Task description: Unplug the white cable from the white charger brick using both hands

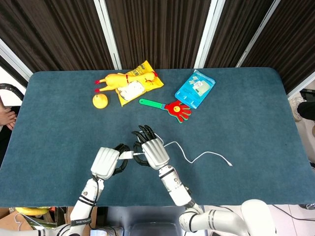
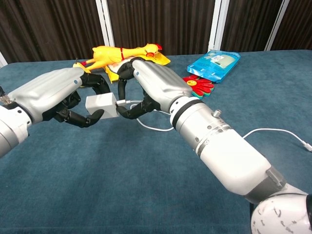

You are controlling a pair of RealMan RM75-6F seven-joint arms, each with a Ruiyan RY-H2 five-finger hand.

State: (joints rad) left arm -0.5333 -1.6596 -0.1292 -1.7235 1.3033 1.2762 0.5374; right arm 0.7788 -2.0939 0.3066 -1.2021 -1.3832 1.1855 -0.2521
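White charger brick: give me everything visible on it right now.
The white charger brick is a small, smooth, boxy block, plastic by the look, held above the table in the left hand. Dark fingers wrap over and under it. The white cable is still plugged into its right end, where the right hand pinches the connector. No markings are visible.
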